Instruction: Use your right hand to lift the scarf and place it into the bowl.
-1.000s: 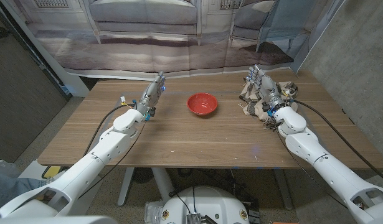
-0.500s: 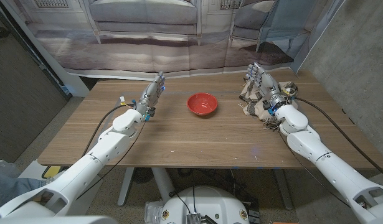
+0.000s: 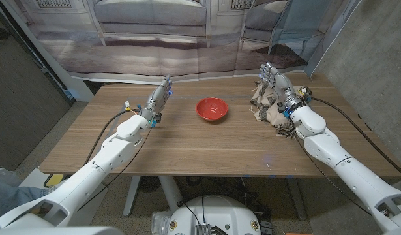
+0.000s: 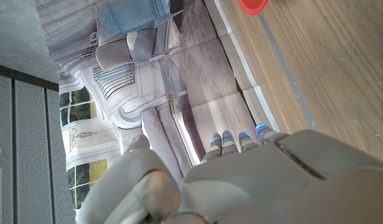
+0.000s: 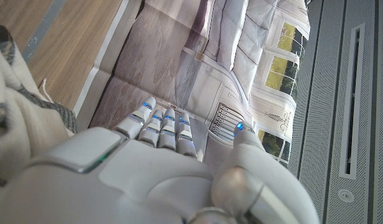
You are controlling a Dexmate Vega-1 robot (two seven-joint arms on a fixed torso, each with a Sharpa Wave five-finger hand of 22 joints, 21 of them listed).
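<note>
While the red bowl stands near the middle of the wooden table, toward its far side, the scarf is seen bunched in a beige and grey heap well to the right of it, near the table's far right corner. The right hand is raised over the far part of the scarf with its fingers extended and held close together, and nothing is gripped; whether the scarf is touched cannot be told. In the right wrist view the same hand is shown with straight fingers beside folds of the scarf. The left hand is held up to the left of the bowl, well apart from it, fingers straight and holding nothing.
</note>
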